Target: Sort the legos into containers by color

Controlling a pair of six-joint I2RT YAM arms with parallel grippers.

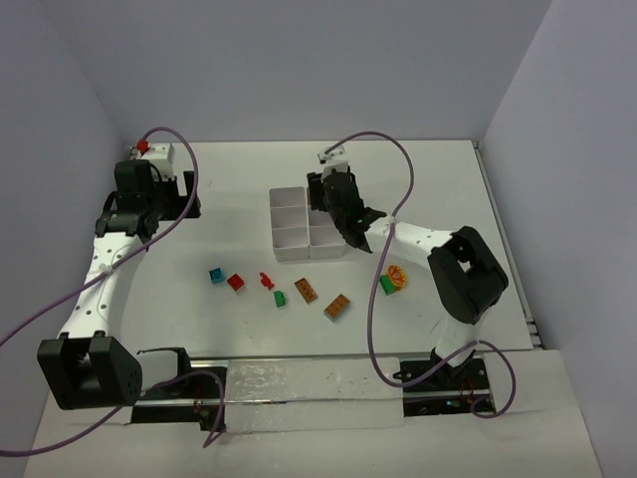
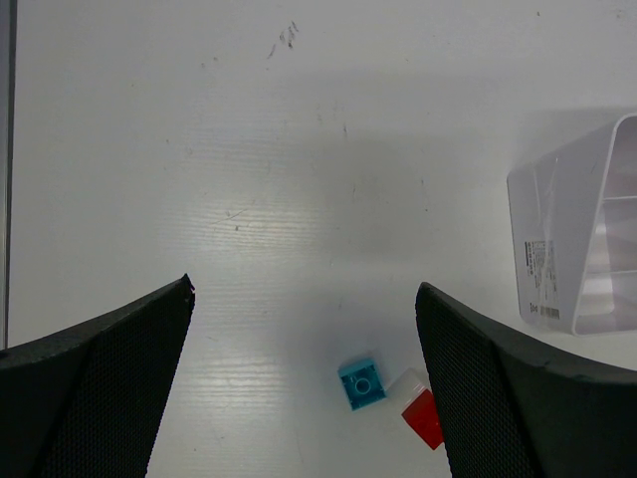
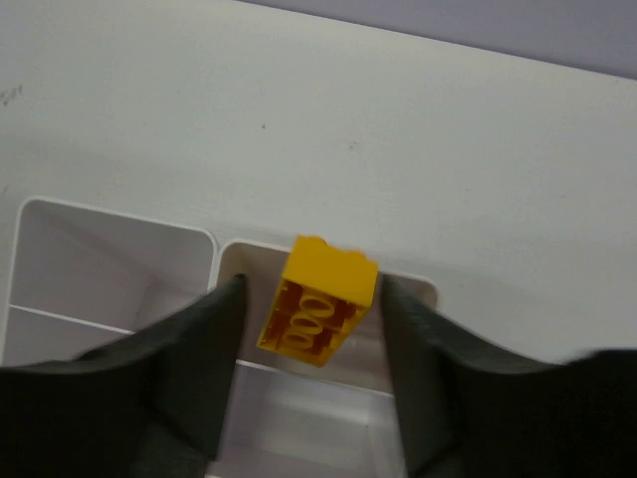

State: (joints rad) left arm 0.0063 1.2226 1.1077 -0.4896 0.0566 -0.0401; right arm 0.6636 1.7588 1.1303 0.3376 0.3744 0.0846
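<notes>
The right wrist view has my right gripper [image 3: 311,291] over the back right compartment of the white containers tray [image 3: 117,213]. A yellow lego [image 3: 320,299] hangs tilted between its fingers, underside towards the camera, with a gap on its left side; the jaws stand open around it. From above, that gripper [image 1: 333,196] is at the tray [image 1: 291,239]. My left gripper [image 2: 306,289] is wide open and empty over bare table, with a teal lego [image 2: 361,382] and a red lego [image 2: 426,420] just below it. Both also appear from above, the teal lego [image 1: 215,275] left of the red lego [image 1: 236,282].
More legos lie in front of the tray: a small red one [image 1: 266,280], a green one [image 1: 281,298], two orange-brown ones [image 1: 306,290] [image 1: 337,308], and a green and yellow pair [image 1: 394,280] by the right arm. The left gripper [image 1: 171,204] is far left of the tray.
</notes>
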